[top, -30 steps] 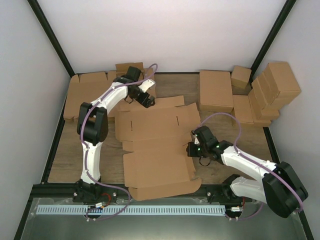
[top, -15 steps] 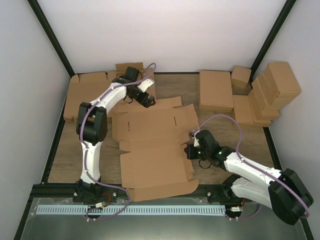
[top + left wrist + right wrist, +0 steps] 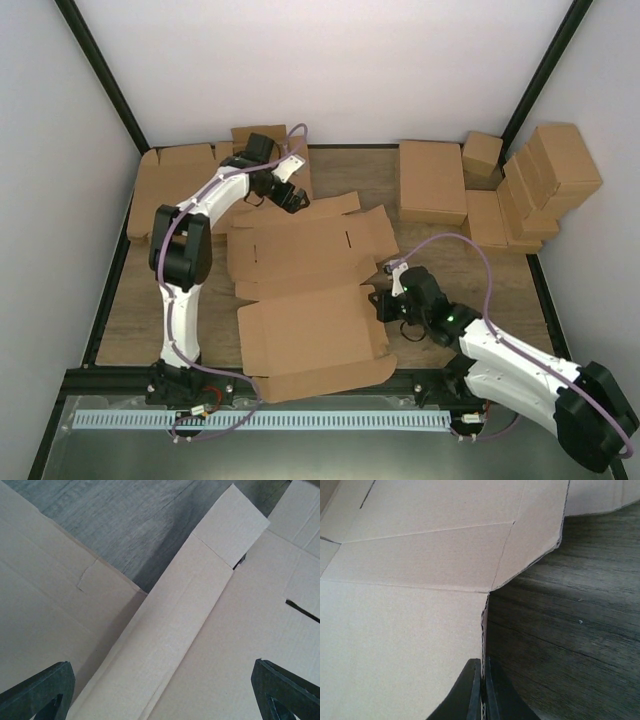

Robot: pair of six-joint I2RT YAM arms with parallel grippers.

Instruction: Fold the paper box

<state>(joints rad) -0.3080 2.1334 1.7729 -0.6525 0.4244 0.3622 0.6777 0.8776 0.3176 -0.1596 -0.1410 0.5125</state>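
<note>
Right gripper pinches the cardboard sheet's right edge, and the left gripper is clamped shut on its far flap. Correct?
Not quite. The left gripper is open, jaws wide apart over the far flap of the paper box; the left wrist view shows it. The right gripper does pinch the edge.

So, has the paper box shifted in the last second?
Yes: the paper box slid slightly left, away from the closed box at the far right.

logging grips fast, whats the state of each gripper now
left gripper: open, holding nothing
right gripper: shut on the edge of the flat brown corrugated cardboard paper box
</note>
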